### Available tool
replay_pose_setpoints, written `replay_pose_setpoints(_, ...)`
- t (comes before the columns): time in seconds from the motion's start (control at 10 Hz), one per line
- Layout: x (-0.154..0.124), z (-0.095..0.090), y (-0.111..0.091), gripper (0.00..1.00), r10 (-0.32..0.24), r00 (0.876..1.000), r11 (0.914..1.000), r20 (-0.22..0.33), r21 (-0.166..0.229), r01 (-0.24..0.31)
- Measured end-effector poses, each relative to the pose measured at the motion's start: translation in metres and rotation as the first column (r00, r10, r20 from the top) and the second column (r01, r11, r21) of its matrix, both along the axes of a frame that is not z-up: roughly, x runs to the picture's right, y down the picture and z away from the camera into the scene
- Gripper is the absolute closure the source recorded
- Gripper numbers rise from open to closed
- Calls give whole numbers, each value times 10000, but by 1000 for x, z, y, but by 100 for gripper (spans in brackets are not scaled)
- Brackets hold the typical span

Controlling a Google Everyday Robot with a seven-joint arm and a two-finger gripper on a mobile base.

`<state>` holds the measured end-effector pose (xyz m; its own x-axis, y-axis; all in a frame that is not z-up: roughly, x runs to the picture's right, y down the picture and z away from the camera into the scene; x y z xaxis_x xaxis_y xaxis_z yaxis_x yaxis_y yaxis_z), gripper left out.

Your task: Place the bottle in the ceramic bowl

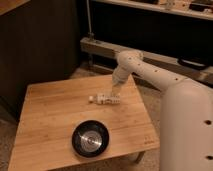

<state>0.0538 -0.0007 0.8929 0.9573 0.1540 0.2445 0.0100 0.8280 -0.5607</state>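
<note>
Light wooden table (pixel 50 115) with plank top, standing on speckled floor (pixel 6 144); dark wall panel (pixel 40 45) behind it; grey horizontal beam (pixel 100 48) and upright pole (pixel 88 20) before dark shelving (pixel 150 27); dim, warm lighting

The desk (pixel 55 115) is pale honey wood with faint plank lines. The bottle (pixel 105 99) is whitish, ribbed and white-capped. The ceramic bowl (pixel 76 140) is glossy black, silvery inside. The pale hand (pixel 116 93) hangs just over the bottle's right end.
</note>
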Motion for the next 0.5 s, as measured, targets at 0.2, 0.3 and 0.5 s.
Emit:
replay_pose_setpoints(0.2, 2, 15, 4, 35, 81, 10000, 9997, 52, -226, -80)
replay_pose_setpoints(0.3, 1, 20, 8, 35, 70, 10000, 9995, 50, -320, -69)
replay_pose_setpoints(0.5, -2, 34, 23, 35, -77, 10000, 9983, -6, -577, 76)
